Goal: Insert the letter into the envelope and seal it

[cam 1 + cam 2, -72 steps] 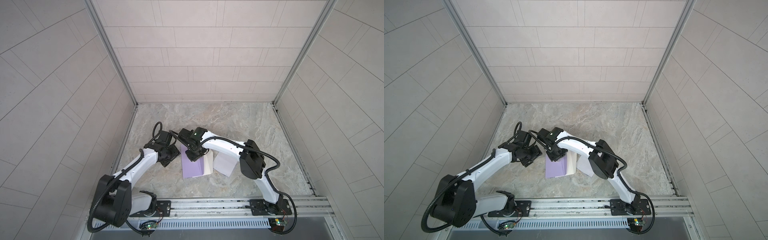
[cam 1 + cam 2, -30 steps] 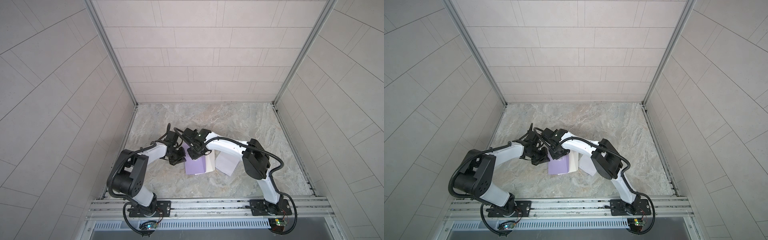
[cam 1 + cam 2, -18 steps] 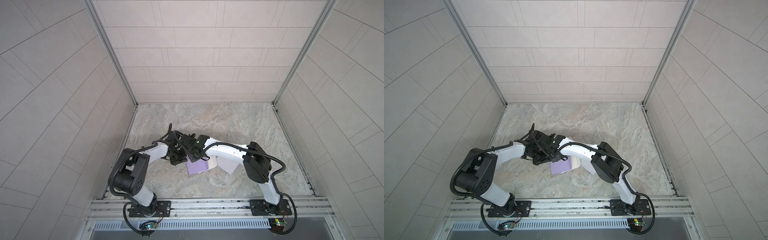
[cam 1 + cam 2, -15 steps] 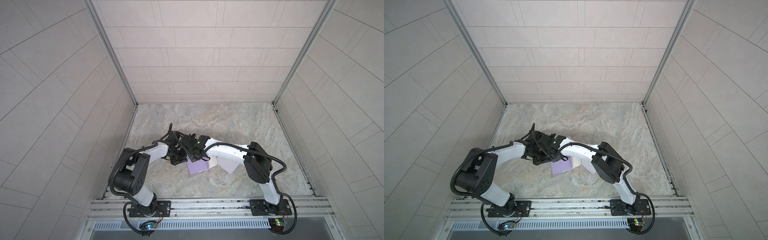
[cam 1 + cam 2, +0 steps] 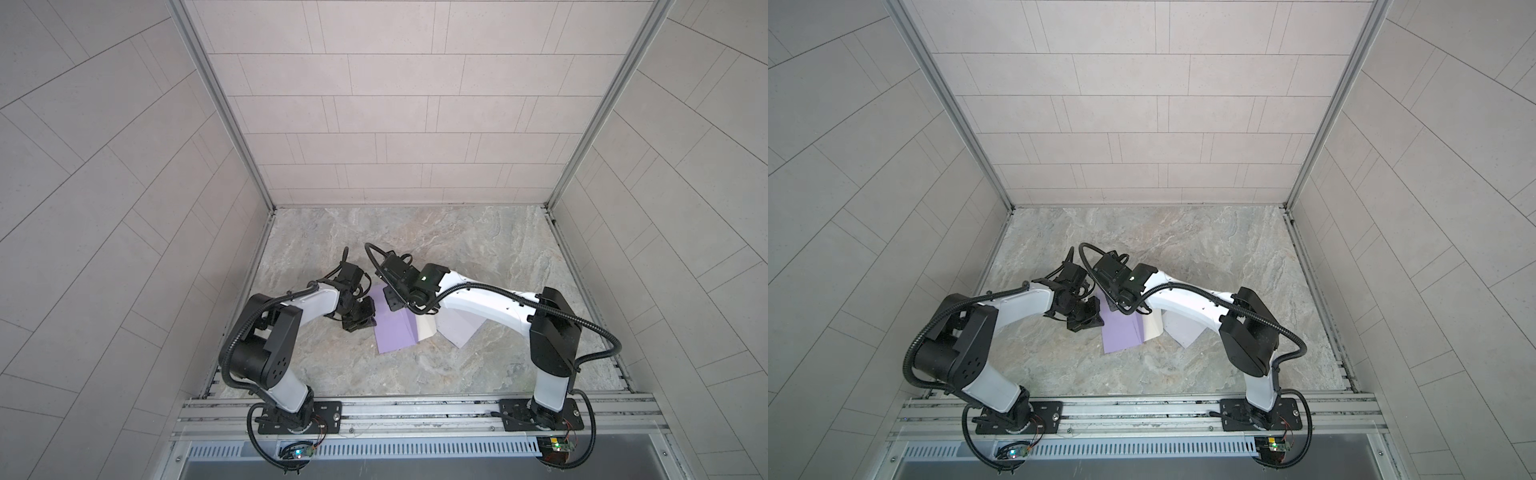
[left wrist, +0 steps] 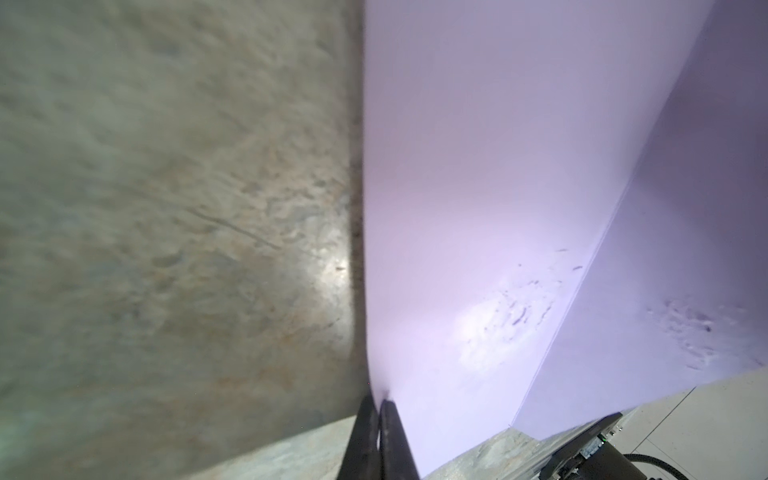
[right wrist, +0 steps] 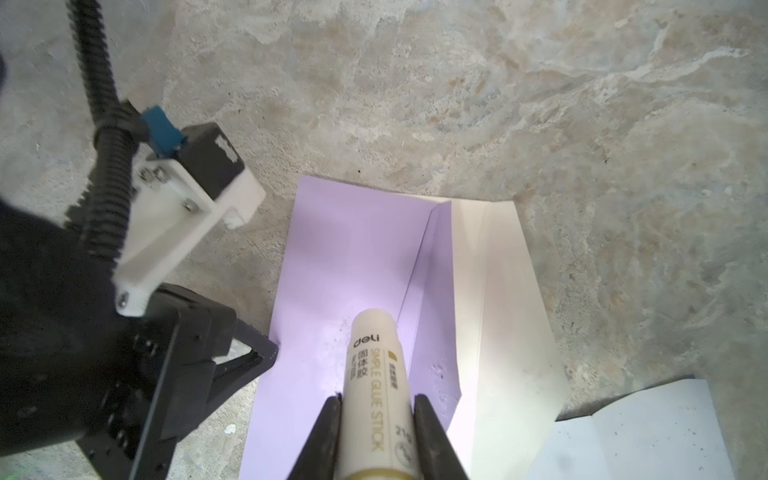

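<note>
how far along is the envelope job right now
Done: nothing sealed; the flap of the envelope lies open. In hand: left gripper pinches the envelope edge, right gripper holds a glue stick over it. Left: gluing and closing the flap; a white sheet lies outside, possibly the letter.

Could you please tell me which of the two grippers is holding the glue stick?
The right gripper: its jaws clamp the glue stick over the envelope, whereas the left gripper is pinched shut on the envelope's edge.
</note>
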